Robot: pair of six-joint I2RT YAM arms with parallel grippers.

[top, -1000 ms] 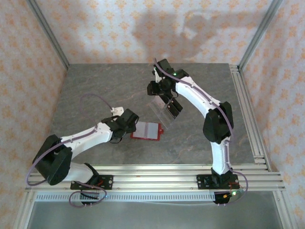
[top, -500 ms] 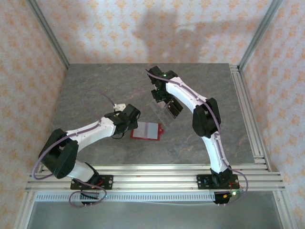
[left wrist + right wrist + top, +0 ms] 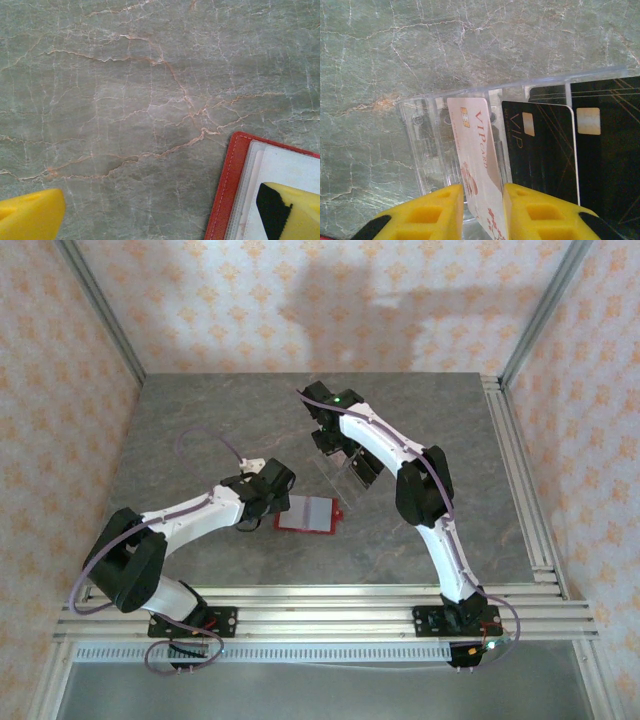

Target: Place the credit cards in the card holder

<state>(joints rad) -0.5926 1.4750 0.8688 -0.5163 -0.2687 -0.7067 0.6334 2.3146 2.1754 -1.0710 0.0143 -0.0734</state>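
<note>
A pale pink credit card (image 3: 475, 135) printed "VIP card" stands in the clear plastic rack (image 3: 427, 145). My right gripper (image 3: 483, 200) is closing on its lower part, a yellow finger on each side. In the top view this gripper (image 3: 330, 440) hangs over the rack's far end. The card holder (image 3: 305, 513), a red wallet, lies open and flat on the table with its pale inside up. My left gripper (image 3: 162, 200) is wide open low over the wallet's left edge (image 3: 227, 190). One finger is above the pale inside and the other above bare table. It holds nothing.
Two black cards (image 3: 540, 150) (image 3: 607, 140) stand in the rack to the right of the pink one, close to my right finger. The rack (image 3: 345, 470) sits mid-table, just behind the wallet. Patterned walls and metal rails (image 3: 520, 480) border the grey marble table.
My right gripper's jaws have narrowed around the pink card, and the arm has come down over the rack. The left arm has swung a little and stays open by the wallet.
</note>
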